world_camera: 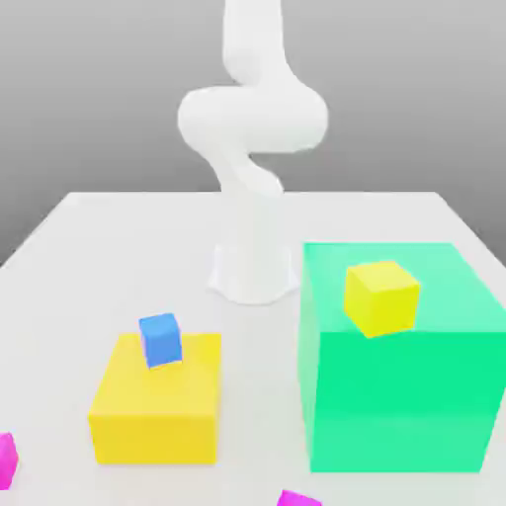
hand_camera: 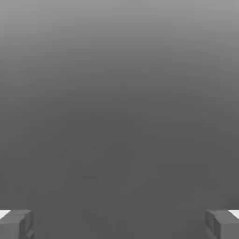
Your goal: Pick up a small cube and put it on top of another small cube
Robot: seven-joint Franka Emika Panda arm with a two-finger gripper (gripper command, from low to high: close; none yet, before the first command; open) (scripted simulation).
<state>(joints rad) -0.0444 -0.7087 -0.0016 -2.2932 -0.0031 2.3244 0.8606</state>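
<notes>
A tiny blue cube [world_camera: 160,339], the other small cube, rests on a large yellow block [world_camera: 158,400] at the exterior view's left. A magenta cube [world_camera: 5,460] pokes in at the lower left edge, cut by the frame. Another magenta piece [world_camera: 296,499] peeks in at the bottom middle; I cannot tell which of the two is the small cube. In the hand view my gripper [hand_camera: 119,224] is open: its two grey fingertips [hand_camera: 17,224] stand far apart with nothing between them, facing plain grey background.
A big green block [world_camera: 400,385] stands at the exterior view's right with a mid-sized yellow cube [world_camera: 380,296] on top. The white arm base [world_camera: 253,267] rises from the middle of the white table [world_camera: 119,247], behind both blocks.
</notes>
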